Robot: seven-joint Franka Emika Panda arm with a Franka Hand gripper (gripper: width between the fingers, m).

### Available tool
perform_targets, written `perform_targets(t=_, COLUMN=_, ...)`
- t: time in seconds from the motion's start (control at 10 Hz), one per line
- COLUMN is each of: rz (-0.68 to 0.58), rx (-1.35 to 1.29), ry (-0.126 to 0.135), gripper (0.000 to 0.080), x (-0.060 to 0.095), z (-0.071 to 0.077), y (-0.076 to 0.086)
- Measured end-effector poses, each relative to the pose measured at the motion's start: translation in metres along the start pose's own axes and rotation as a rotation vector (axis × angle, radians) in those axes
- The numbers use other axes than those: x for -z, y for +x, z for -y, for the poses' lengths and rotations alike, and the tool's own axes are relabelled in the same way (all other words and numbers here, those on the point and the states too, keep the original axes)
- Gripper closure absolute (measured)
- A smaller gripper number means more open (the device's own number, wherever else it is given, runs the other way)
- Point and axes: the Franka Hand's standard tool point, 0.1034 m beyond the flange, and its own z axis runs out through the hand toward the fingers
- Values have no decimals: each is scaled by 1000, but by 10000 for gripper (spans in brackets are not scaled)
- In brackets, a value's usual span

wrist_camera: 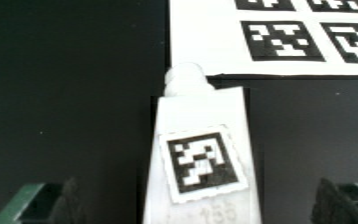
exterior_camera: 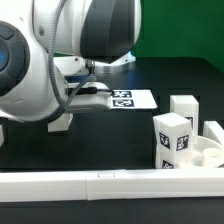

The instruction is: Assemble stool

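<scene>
Dark, bare table (exterior_camera: pixel 110 140) lies open ahead of the arm, bounded along the exterior view's near edge by the long white rail (exterior_camera: pixel 110 186), with the flat marker board (wrist_camera: pixel 274 35) beyond the leg's tip. The stool parts are matte white plastic with black-and-white square tags: two chunky block legs (exterior_camera: pixel 172 140) stand upright beside the round seat (exterior_camera: pixel 205 153) at the exterior view's right. In the wrist view the gripper (wrist_camera: pixel 202 200) is spread wide, its dark fingers (wrist_camera: pixel 43 200) well apart on either side of a long tagged leg (wrist_camera: pixel 202 150) lying between them, seemingly untouched.
</scene>
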Motion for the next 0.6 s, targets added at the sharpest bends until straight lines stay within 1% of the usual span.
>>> perform_targets(t=0.2, rz=9, rx=-10, ry=2, gripper=151, x=-2, z=1, y=0)
perform_targets(t=0.3, rz=61, rx=-55, ry=10, gripper=151, x=-12, z=1, y=1)
perform_targets(t=0.4, rz=120, rx=-82, ry=26, gripper=151, x=-16, z=3, y=5)
perform_targets(t=0.5, rz=124, rx=-87, ry=20, gripper=151, x=-17, z=5, y=11)
perform_targets(t=0.6, rz=129, rx=-84, ry=15, gripper=151, x=-19, z=9, y=11)
